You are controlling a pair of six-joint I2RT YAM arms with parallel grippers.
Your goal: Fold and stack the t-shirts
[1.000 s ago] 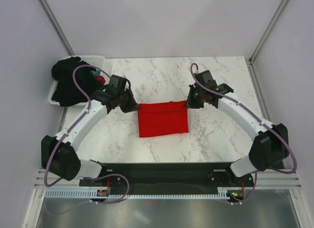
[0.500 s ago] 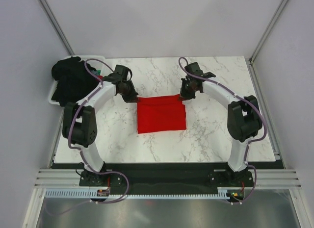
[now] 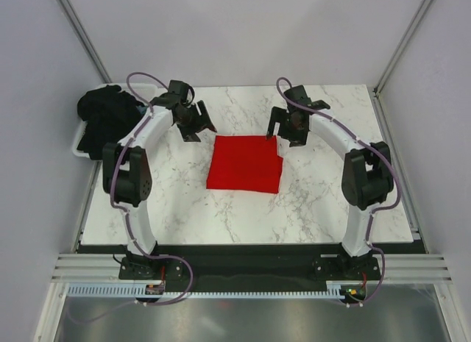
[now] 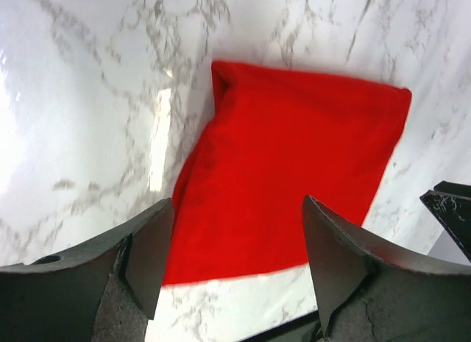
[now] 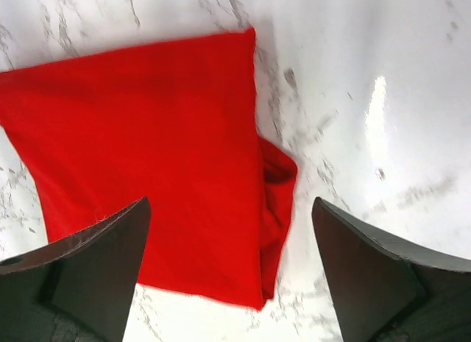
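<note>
Top external shows red t-shirt beside left pincer

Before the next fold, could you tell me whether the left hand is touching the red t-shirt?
Apart. The top view shows bare table between the left hand and the red t-shirt.

- Table: white marble top with grey veins, glossy, with glare patches in both wrist views.
- Red shirt: folded into a near-square pad, lying flat on the marble about mid-table. In the right wrist view a loose layer sticks out from one edge.
- Tub: white, at the table's far left corner, well apart from the pad.
</note>
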